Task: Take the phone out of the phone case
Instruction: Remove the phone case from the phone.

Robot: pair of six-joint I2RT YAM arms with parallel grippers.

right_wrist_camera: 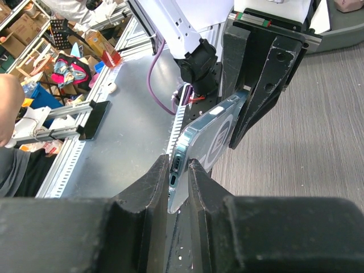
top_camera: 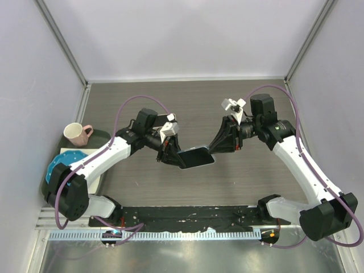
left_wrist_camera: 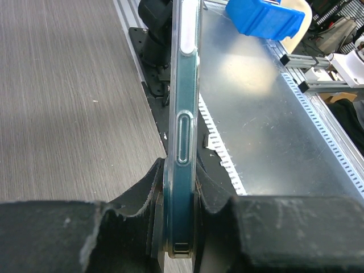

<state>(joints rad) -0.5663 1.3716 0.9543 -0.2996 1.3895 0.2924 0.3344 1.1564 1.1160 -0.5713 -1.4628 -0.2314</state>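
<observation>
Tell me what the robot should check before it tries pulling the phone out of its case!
1. Left hand pinching one end of the phone: ok.
2. Right hand pinching the other end: ok.
3. Phone lifted off the table, with room to work: ok.
4. Clear case loosened from the phone's edge: not ok. It hugs the whole side seen from the left wrist.
5. Pink mug away from both arms: ok.
6. Grip strong enough not to slip: cannot tell.
</observation>
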